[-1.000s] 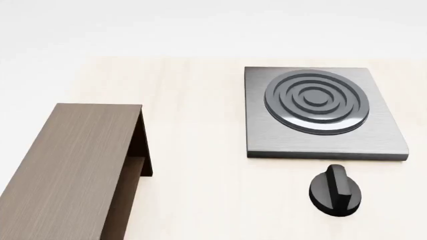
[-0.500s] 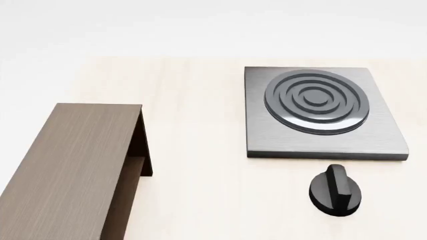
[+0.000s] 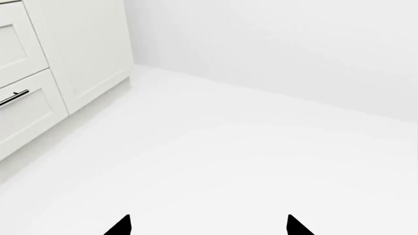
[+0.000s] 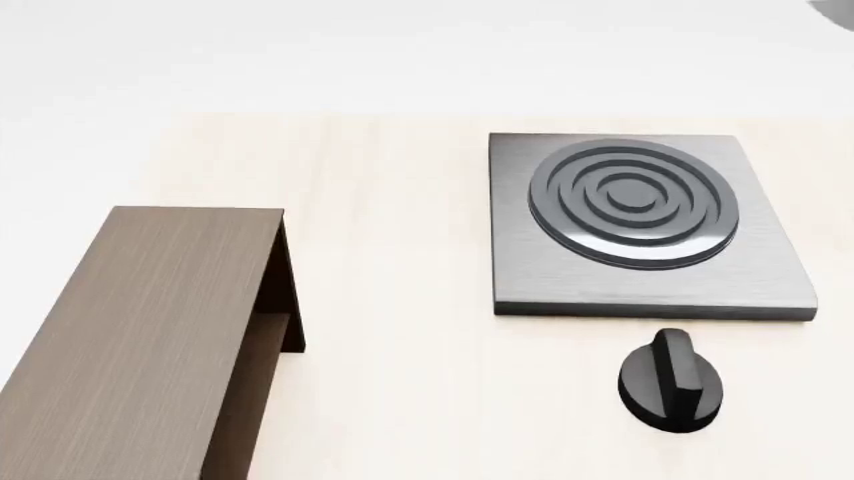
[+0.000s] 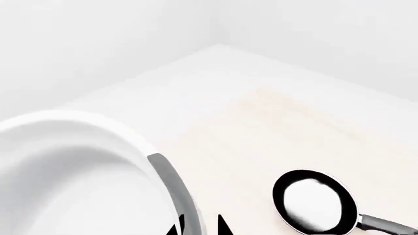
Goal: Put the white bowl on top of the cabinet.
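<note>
So the deep plain white bowl with the thick rim band fills the lower left of the right wrist view, and the right gripper looks clamped on its rim, with one dark fingertip either side of the wall at the bottom edge. I read that as the bowl already lifted and being carried, though only the tips show. Way below it, lower right of that same view, sits the black frying pan with the white patch inside on the pale wood tabletop. In the head view the long dark-brown wood-grain cabinet runs off the lower left with its flat top bare. The square grey stove plate with concentric rings is upper right, and the black round knob sits just below it. No bowl in that view yet, except a small grey sliver at the very top right corner that wasn't there half a second ago; everything else there looks identical. The left gripper is spread apart with nothing in it, aimed at white floor and white drawers. Next move, I'd guess: swing the bowl over to the cabinet top, lower it level, then let go.
</note>
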